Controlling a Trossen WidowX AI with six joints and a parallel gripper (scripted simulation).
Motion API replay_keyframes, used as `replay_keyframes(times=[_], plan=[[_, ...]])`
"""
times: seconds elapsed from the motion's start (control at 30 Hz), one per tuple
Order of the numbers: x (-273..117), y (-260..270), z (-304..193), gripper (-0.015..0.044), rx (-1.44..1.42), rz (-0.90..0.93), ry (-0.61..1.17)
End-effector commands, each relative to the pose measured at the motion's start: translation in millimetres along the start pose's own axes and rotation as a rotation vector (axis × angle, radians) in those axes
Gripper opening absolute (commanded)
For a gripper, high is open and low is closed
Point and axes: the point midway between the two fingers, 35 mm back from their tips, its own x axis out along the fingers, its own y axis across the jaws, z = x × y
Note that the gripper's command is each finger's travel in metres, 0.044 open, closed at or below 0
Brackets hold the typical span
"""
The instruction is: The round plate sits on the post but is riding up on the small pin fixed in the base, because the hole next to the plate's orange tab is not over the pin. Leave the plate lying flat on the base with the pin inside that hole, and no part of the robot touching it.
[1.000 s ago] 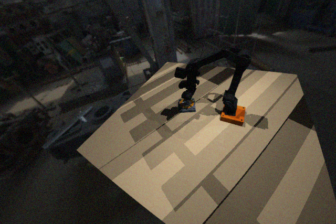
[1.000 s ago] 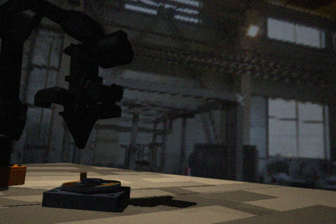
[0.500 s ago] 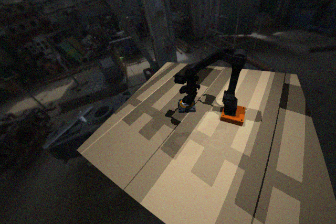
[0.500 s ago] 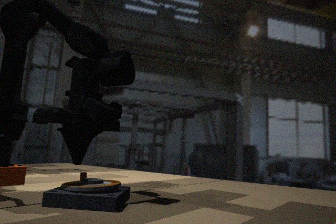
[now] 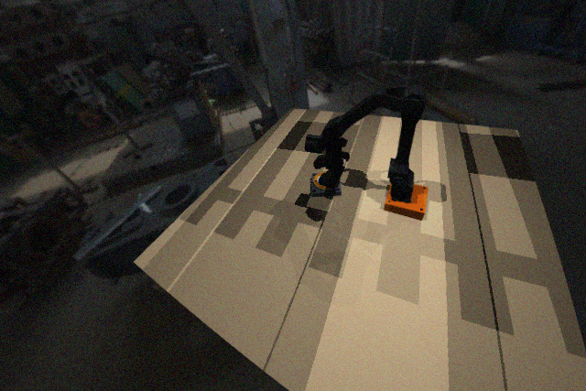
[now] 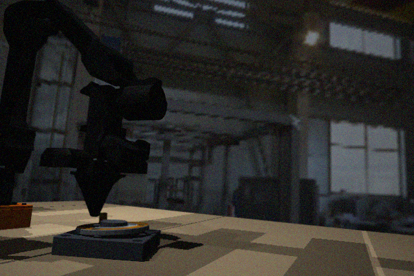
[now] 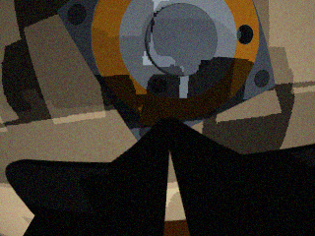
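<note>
Dim industrial hall all round — tall windows, girders and shelving are made out only as blurred shapes behind the work area. A table top patterned in beige and grey rectangular patches is seen, crossed by thin dark seams and by hard-edged shadows.

Near the far side of the table an orange mount is fixed, and the black arm is carried up from it, bent over at the elbow and brought down toward the fixture. The wrist is held vertical, so that the gripper is pointed straight down.

The fingers are pressed together into a single tapered tip; nothing is gripped between them. In the exterior view the tip is seen low over the far-left rim of the round plate, beside a small dark peg; whether contact is made cannot be told.

The plate — an orange ring round a grey centre — is seated on the post of the dark square base. Dark holes are noted in the orange ring in the wrist view. The orange tab and the pin cannot be picked out with confidence.
</note>
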Motion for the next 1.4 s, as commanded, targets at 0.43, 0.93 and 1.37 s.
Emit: replay_keyframes(times=[0.43, 0.93, 1.37], plan=[[2, 21, 10, 0.0000, 0.001, 0.005, 0.002], [1, 34, 23, 0.0000, 0.001, 0.006, 0.001], [0, 41, 37, 0.0000, 0.001, 0.007, 0.000]])
